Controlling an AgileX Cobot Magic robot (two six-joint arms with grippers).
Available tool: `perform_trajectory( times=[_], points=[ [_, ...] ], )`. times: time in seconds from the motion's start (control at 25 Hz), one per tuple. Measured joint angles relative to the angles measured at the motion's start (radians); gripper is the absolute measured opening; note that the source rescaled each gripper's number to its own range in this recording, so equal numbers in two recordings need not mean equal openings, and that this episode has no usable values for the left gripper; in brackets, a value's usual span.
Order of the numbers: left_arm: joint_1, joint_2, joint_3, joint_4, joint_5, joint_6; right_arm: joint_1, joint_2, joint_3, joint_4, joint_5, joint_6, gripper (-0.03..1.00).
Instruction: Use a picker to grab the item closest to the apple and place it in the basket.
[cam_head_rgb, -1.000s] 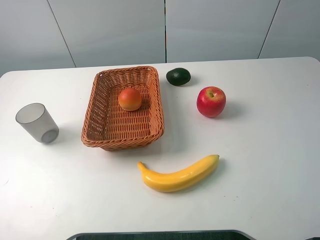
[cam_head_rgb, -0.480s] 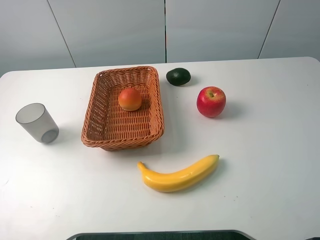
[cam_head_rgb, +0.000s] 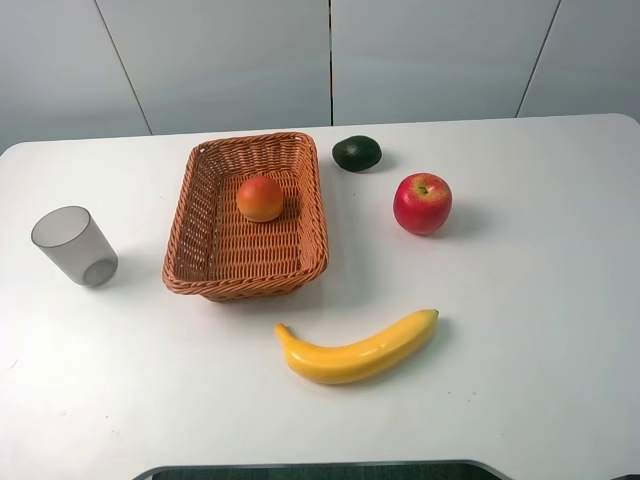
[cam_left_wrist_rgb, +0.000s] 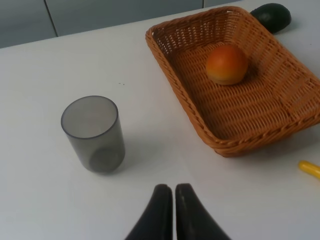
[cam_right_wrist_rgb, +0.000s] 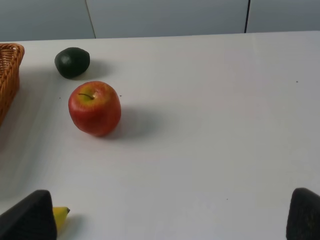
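A red apple rests on the white table right of the wicker basket. Just behind and left of the apple lies a dark green avocado, the item nearest to it. The right wrist view shows the same apple and avocado. My right gripper stands open well short of both, nothing between its fingers. The left gripper is shut and empty, high over the table near the cup. Neither gripper shows in the exterior high view.
An orange fruit lies inside the basket. A yellow banana lies near the front, and a grey translucent cup stands at the left. The table's front edge runs along a dark strip.
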Motion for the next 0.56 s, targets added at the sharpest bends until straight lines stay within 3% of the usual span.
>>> perform_trajectory(
  times=[0.56],
  points=[
    [0.0, 0.0, 0.0, 0.0, 0.0, 0.0, 0.0, 0.0, 0.0, 0.0, 0.0, 0.0, 1.0]
  ],
)
